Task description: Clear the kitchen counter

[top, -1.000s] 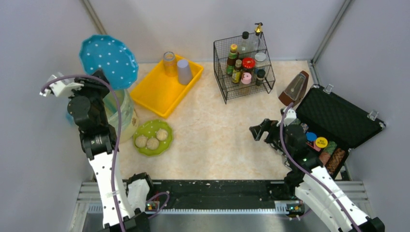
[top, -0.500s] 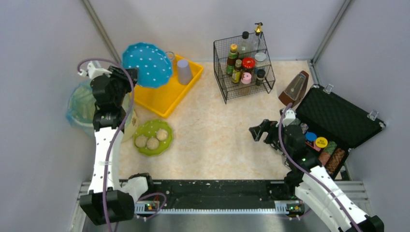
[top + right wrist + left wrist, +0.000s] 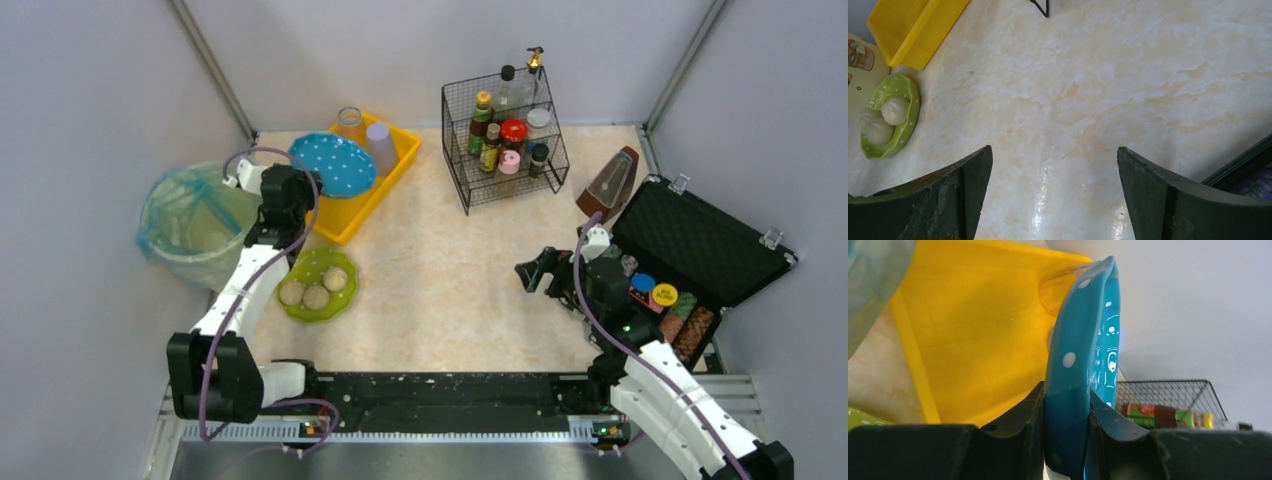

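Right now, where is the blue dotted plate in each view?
Top external: blue dotted plate upper left, over the yellow tray.
Left wrist: centre, edge-on, pinched in the left hand.
Right wrist: not in view.
Shared landmark: the yellow tray, in all three.

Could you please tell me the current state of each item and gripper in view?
Blue plate: held by its rim over the yellow tray.
Left gripper: jaws shut on the blue plate.
Right gripper: jaws open, empty.
Green plate: on the counter, holding three buns.
Black case: lid open.
Bin bag: open-topped.
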### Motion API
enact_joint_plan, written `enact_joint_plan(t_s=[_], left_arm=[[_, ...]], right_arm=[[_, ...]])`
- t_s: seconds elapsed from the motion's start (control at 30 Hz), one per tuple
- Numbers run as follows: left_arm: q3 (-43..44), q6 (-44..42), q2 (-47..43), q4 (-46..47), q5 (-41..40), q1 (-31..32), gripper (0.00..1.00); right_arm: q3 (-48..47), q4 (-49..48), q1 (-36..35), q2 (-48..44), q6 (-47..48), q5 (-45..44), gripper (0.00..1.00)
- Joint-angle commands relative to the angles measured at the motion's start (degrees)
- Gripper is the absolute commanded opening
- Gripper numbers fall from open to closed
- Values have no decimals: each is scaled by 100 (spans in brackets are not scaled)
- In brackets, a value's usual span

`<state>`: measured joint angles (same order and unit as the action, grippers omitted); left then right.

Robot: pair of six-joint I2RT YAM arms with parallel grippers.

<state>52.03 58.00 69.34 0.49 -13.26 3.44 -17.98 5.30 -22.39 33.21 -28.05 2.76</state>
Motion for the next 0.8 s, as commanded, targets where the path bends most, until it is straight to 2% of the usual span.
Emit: enact_joint_plan(t_s=[0.0,0.2,0.43,0.77], left_arm=[[128,1189,175,1759,-1058,225,0],[62,1620,605,2111,-2118,659,0],[175,2056,1227,2118,-2921,869,0],[258,2758,1814,1852,-3574,1035,7]], right_arm=[[4,-255,-74,37,32,-96,92],[-12,-248,-74,91,37,-134,92],[1,-248,-67,137,35,-156,92],[9,-293,-68,198,29,-149,92]])
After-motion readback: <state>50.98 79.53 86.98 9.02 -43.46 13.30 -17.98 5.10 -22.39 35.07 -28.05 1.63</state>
